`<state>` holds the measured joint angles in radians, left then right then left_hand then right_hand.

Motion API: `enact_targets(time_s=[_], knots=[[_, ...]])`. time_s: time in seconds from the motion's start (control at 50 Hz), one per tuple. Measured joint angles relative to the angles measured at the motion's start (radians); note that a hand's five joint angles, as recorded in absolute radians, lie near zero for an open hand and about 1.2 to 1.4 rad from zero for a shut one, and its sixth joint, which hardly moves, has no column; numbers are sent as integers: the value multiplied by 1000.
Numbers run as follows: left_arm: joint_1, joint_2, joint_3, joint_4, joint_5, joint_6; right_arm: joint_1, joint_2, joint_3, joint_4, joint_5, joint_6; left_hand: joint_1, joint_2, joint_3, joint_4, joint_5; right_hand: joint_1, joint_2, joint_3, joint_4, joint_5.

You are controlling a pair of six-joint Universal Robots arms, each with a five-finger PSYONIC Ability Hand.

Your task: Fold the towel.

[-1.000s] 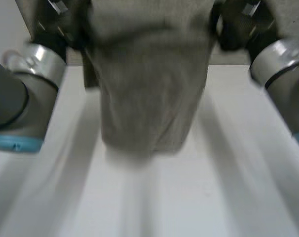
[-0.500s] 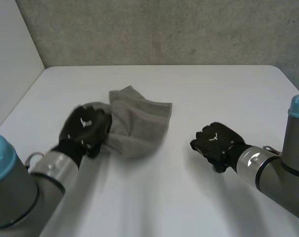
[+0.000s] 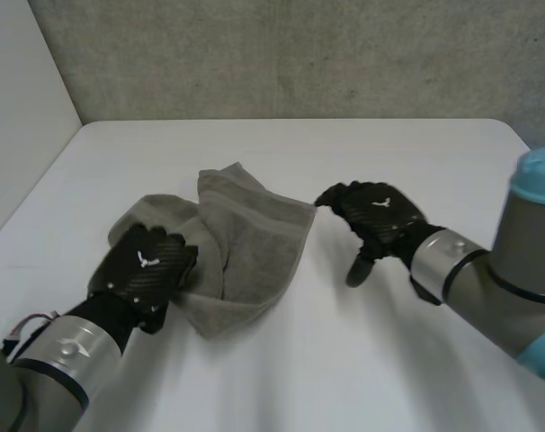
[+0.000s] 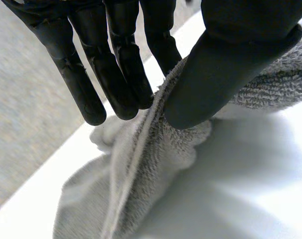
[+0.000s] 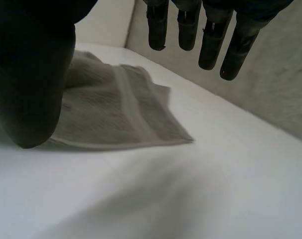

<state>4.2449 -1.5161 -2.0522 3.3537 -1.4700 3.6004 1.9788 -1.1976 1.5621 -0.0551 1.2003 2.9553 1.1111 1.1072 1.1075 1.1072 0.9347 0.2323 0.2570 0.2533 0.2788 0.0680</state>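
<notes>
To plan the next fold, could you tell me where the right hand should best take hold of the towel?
Take the free corner of the towel nearest the right hand, coming in low from the robot's right. That corner lies flat on the table and points towards the open right hand, while the left hand pinches the opposite side.

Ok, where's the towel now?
Head view: the grey towel lies crumpled on the table left of centre, pinched by the left hand, the right hand open by its opposite corner.
</notes>
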Motion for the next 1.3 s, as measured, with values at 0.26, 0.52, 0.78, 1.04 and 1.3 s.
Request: enact_targets(time_s=[0.26,0.52,0.78,1.04,1.3], knots=[[-5,189,46,-76,-13,-116,196,269,-181,2,-45,101,0,4,4,4,2,-3,0,0,0,0],[12,178,87,-103,-16,-130,276,390,-341,-1,47,263,0,4,4,4,1,1095,1052,1086,1060,1085],[58,-58,404,136,-18,-118,138,81,-540,-174,288,64,6,18,18,19,7,1098,1052,1086,1060,1085],[53,-203,698,360,-171,-104,121,-58,-537,-281,324,-34,10,25,24,25,16,1098,1060,1086,1061,1089],[50,-205,205,406,-69,-61,47,21,-186,41,184,-339,15,30,29,29,20,1098,1069,1086,1061,1098]])
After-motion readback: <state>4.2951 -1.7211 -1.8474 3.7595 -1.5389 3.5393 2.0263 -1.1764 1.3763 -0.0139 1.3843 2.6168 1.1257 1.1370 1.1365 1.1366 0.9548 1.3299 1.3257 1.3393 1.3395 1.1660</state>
